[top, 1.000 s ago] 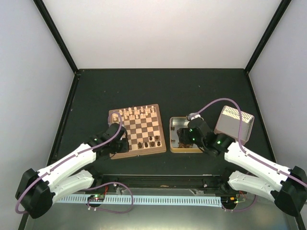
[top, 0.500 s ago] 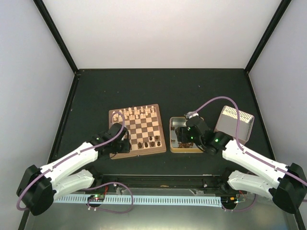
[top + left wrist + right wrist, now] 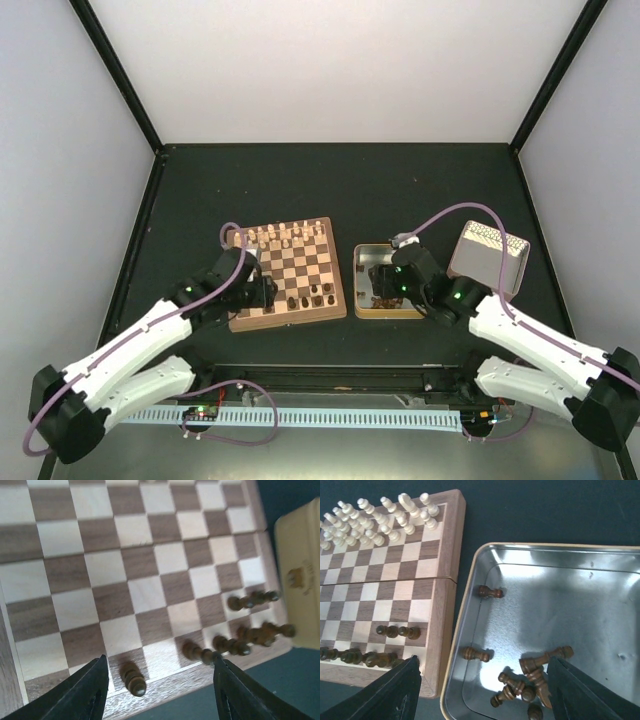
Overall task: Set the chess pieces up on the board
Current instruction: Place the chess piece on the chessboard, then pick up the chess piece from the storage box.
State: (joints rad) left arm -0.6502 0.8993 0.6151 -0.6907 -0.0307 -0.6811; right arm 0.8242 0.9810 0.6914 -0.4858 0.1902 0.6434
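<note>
The board (image 3: 300, 265) lies left of centre, with cream pieces (image 3: 285, 237) along its far rows. Several dark chess pieces (image 3: 315, 295) stand on its near right squares. In the left wrist view one more dark piece (image 3: 133, 678) stands upright on a near-edge square. My left gripper (image 3: 160, 695) is open around it, both fingers clear of it. My right gripper (image 3: 487, 695) hangs open over the metal tin (image 3: 470, 605). In the tin lie a heap of dark pieces (image 3: 540, 672) and two loose ones (image 3: 476, 654).
The tin's lid (image 3: 488, 258) rests tilted to the right of the tin (image 3: 358, 280). The tin stands close to the board's right edge (image 3: 445, 605). White walls fence the dark table (image 3: 340, 185).
My left gripper has opened and let go of a dark piece, which now stands on the board's near-left edge. The left arm has shifted slightly. The right arm has barely moved.
</note>
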